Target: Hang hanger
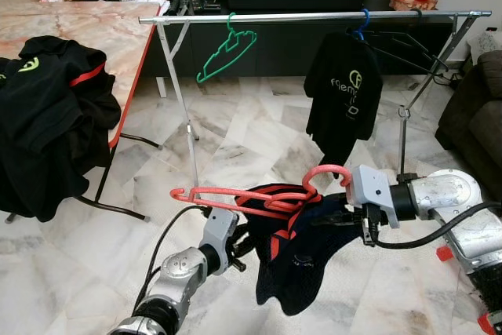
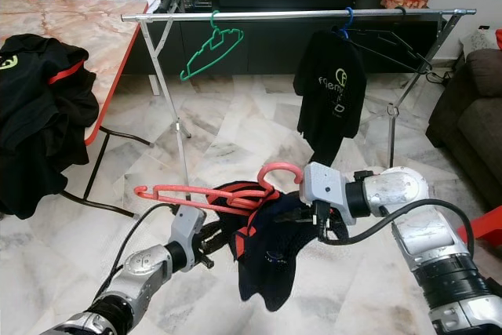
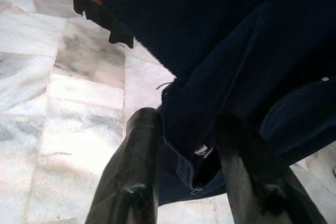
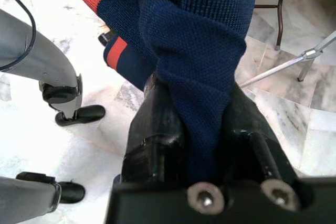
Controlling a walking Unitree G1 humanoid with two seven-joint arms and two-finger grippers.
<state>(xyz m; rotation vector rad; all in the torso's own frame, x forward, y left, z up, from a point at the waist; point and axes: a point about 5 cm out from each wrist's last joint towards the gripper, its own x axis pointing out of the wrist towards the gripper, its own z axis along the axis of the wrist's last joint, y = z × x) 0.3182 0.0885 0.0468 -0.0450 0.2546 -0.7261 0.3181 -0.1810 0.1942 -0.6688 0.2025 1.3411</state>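
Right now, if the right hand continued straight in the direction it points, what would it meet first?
Probably the navy shirt it already grips, then the left hand beyond; depth between them is unclear.

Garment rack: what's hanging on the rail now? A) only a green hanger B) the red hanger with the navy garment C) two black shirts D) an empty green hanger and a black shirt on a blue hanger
D: the empty green hanger and a black shirt on a blue hanger hang from the rail; the red hanger with the navy garment is between the left gripper and right gripper.
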